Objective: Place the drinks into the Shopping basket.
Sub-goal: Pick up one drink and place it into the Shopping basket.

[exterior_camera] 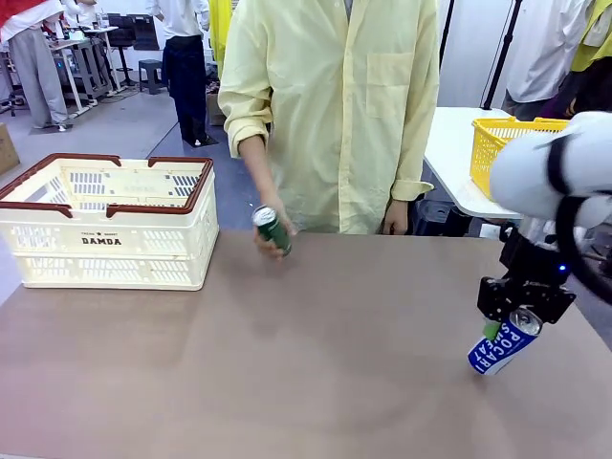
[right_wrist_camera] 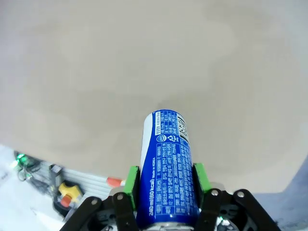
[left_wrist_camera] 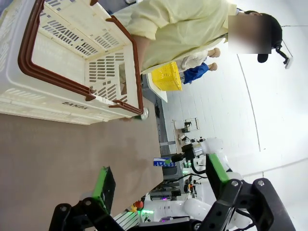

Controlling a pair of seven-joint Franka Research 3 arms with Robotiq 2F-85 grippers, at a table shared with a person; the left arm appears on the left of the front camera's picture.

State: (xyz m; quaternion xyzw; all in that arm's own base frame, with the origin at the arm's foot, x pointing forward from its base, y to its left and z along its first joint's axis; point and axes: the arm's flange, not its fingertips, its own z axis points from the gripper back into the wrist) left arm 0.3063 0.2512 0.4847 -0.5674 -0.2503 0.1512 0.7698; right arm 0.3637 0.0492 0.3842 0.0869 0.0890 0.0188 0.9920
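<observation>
My right gripper [exterior_camera: 513, 314] is shut on a blue drink can [exterior_camera: 501, 348] with white lettering, near the table's right edge. The can hangs tilted, its lower end close to the tabletop. In the right wrist view the blue can [right_wrist_camera: 166, 163] sits between the green pads [right_wrist_camera: 133, 179] of the right gripper [right_wrist_camera: 166, 185]. Across the table, a person's hand holds a green drink can [exterior_camera: 272, 230] just above the surface. The cream Shopping basket [exterior_camera: 105, 239] with its red-brown rim stands at the far left. My left gripper [left_wrist_camera: 160, 179] is open and holds nothing, with the Shopping basket [left_wrist_camera: 57, 103] ahead of it.
A bright yellow mesh basket [exterior_camera: 504, 143] sits on a white table behind the right side. The person in a pale yellow shirt [exterior_camera: 335, 105] stands at the far edge. The brown tabletop [exterior_camera: 287, 363] lies bare between the basket and my right gripper.
</observation>
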